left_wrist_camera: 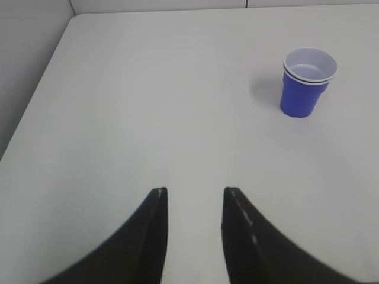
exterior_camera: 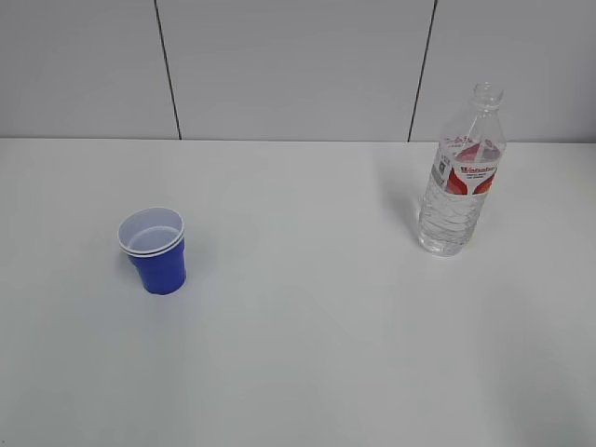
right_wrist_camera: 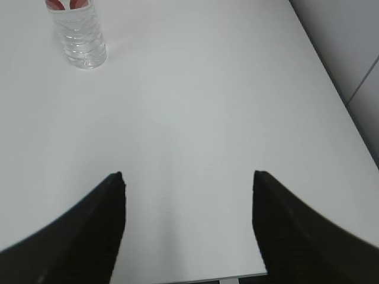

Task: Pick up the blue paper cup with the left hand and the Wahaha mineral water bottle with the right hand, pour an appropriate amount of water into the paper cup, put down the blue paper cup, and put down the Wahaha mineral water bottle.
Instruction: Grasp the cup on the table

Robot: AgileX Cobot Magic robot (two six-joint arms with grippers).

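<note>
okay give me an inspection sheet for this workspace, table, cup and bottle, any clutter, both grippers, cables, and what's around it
Surface: plain white table, matte, no spills or marks seen.
Cup: small tapered blue paper cup with white inside and doubled white rim, upright on the left, untouched.
Bottle: tall clear ribbed plastic bottle with red-and-white label, no cap, upright on the right, untouched.
Water: too clear to judge the level.
Clutter: nothing seen.
Left gripper: black, open, empty, above bare table, the cup ahead and to its right.
Right gripper: black, wide open, empty, the bottle ahead and to its left.
Cables: nothing seen.
Surroundings: pale grey panelled wall with dark seams behind the table.
</note>
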